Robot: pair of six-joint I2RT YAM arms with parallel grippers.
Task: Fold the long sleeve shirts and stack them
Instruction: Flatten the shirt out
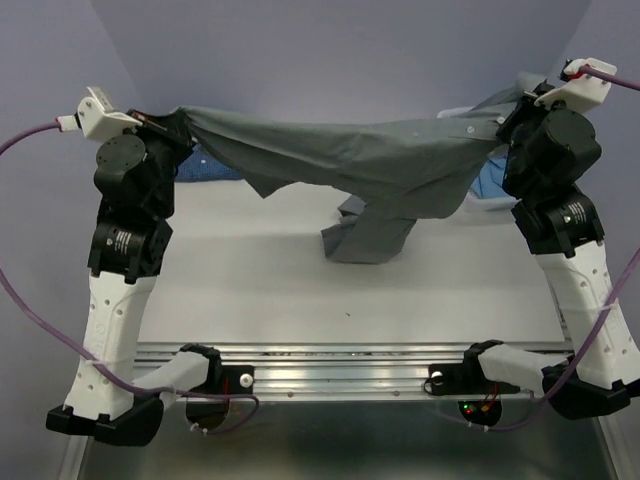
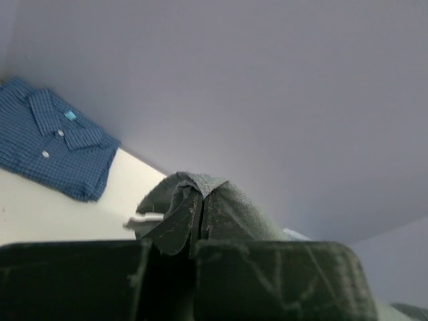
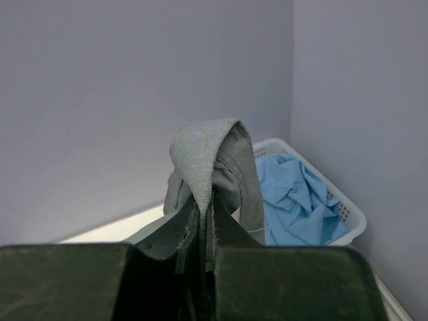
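Down at the near edge the two arm bases sit on their rail, and the pale table (image 1: 250,280) runs away from them. Above it, the grey shirt (image 1: 370,160) is strung out in the air between the two arms like a hammock. Its middle sags, and one bunched part hangs low enough to rest on the table, right of centre.

Up high on the left is the left gripper (image 1: 172,128), clamped tight on one end of that shirt. The wrist view shows a fold of grey cloth squeezed in the jaws and bulging out past the tips. Across on the other side, at about the same height, the right gripper (image 1: 518,112) is doing the same, with its jaws pinched together on the far end and a loop of cloth standing up out of them.

Further back on the left, the blue checked shirt (image 2: 50,144) lies folded flat on the table by the wall, collar and pale buttons up, well apart from the left gripper. In the back right corner is a white basket (image 3: 351,217) with a light blue cloth (image 3: 294,194) crumpled inside. Behind everything is the plain lilac wall (image 1: 330,50).
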